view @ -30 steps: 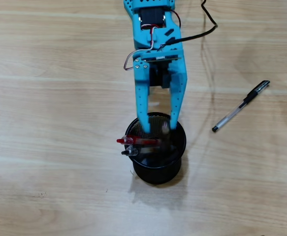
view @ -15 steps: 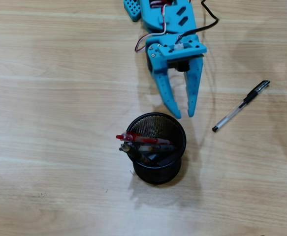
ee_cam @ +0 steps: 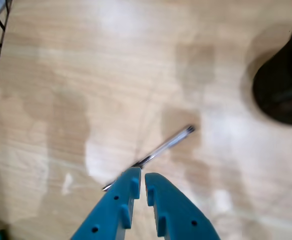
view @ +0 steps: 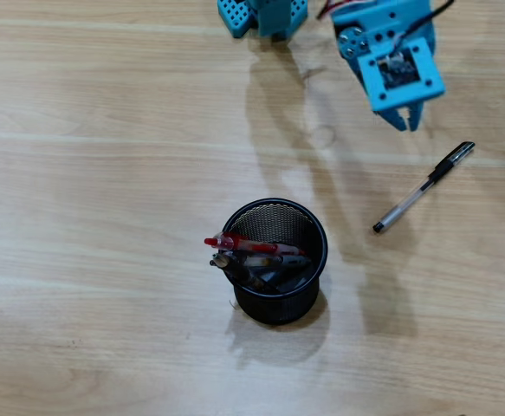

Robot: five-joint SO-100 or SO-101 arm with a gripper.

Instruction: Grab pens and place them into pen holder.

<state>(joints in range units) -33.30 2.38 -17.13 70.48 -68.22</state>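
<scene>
Holder [view: 274, 308] contains red pen [view: 243, 246], seemingly others.

Bright blue plastic gripper [ee_cam: 139, 181] with tapered, hole-dotted fingers [ee_cam: 161, 200], black cable, silver screws.

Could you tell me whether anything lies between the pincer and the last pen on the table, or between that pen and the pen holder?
Nothing visible does. The pincer is above the loose pen, with only bare table between. The wood between that pen and the pen holder is also bare.
</scene>
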